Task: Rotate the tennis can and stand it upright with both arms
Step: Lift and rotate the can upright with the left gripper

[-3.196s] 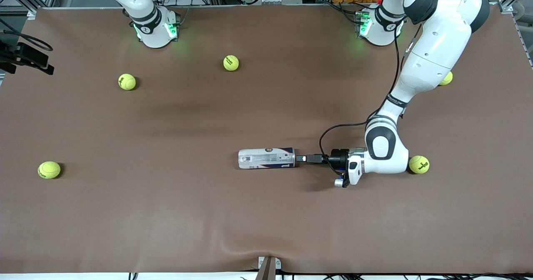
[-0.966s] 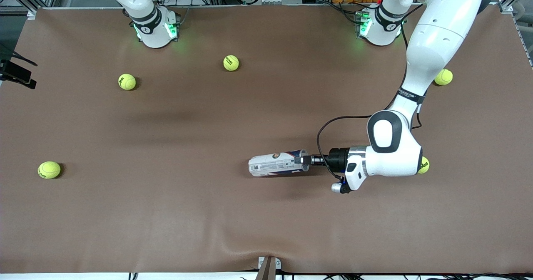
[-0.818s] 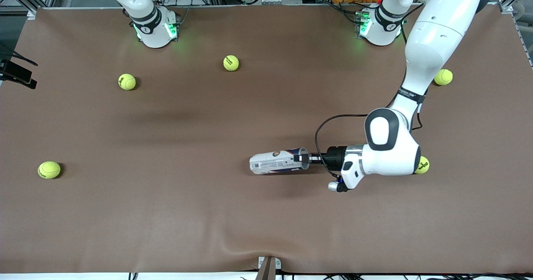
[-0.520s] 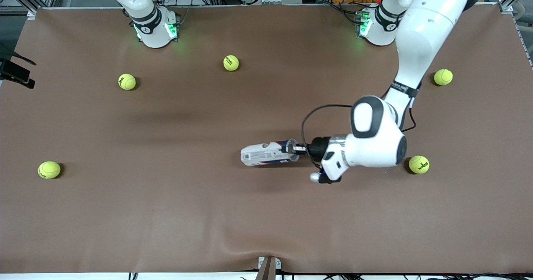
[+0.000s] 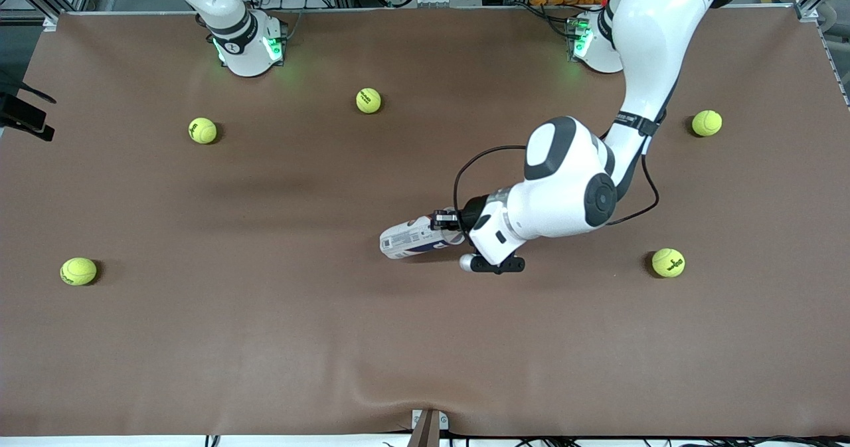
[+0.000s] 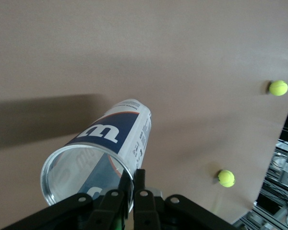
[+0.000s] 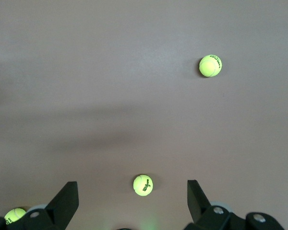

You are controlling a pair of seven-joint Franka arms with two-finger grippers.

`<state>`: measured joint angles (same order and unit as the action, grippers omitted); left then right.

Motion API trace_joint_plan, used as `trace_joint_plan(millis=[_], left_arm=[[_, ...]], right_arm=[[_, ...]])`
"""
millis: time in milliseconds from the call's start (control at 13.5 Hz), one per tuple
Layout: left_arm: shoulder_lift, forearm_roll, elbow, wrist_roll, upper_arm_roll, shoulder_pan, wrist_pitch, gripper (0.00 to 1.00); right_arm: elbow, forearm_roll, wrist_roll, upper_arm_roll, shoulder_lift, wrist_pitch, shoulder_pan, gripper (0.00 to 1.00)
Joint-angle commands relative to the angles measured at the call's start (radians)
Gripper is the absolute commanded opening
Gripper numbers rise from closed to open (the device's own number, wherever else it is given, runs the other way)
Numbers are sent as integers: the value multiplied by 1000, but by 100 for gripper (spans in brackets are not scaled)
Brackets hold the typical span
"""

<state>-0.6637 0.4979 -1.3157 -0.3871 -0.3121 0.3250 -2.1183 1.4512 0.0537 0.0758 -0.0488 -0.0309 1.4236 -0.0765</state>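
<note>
1. Nearest the front camera there is only bare brown table [image 5: 425, 341]; no task object lies there.
2. Next come 2 tennis balls, 1 at the right arm's end [image 5: 78, 271] and 1 at the left arm's end [image 5: 667, 262], both well apart from the can.
3. The tennis can [image 5: 415, 238] sits about mid-table, slightly toward the left arm's end. The left gripper [image 5: 446, 220] is clamped on the rim of its open mouth, 1 finger inside and 1 outside, as the left wrist view shows [image 6: 134, 184].
4. Orientation: the can's long axis runs roughly along the table's length. The closed end points toward the right arm's end and seems to rest on the table, while the open mouth is raised, so the can is tilted, not flat and not upright.
5. Progress, as a judgement: the grasp and the first lift are done. Most of the swing to vertical, the setting down on the base and the release remain.
6. Farther off lie 3 more balls [image 5: 202, 130] [image 5: 368, 100] [image 5: 706, 123].
7. The right arm waits near its base; its gripper [image 7: 132, 201] hangs over the table there with fingers wide apart, holding nothing.
</note>
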Motion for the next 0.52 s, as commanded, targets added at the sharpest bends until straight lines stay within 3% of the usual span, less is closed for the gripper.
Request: trace_joint_plan(millis=[0,446], left_arm=[[33,-91,0,-107,14,55,6,0],[78,-249,19,-223,16,114,86,0]], right_arm=[[-6,-5,9,12,3,-8,-9,100],[-3,-6,9,12,2,-8,-5,100]])
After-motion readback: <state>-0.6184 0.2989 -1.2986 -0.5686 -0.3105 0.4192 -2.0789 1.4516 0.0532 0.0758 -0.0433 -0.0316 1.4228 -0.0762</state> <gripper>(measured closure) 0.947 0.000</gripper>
